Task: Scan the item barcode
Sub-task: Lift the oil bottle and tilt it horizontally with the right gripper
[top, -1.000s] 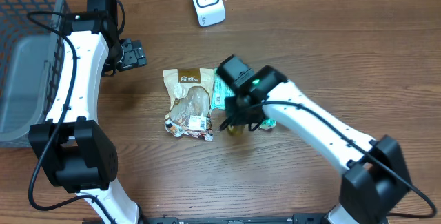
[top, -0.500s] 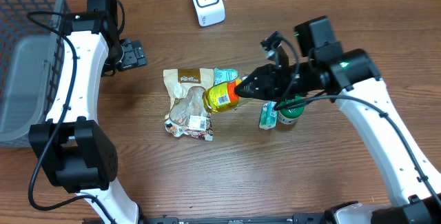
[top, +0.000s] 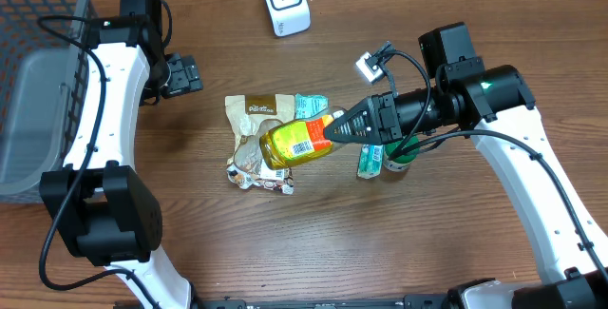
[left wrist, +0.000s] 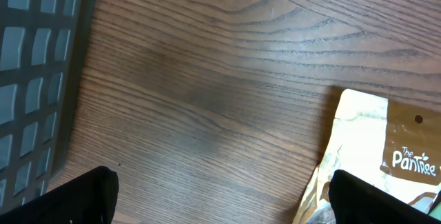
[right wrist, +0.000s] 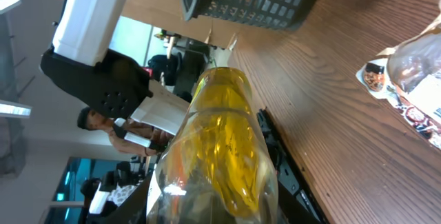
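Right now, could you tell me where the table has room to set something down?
Free: the table in front of the snack pouch, and back right beyond the scanner. Crowded: the middle, with green carton and the yellow bottle in the right gripper.
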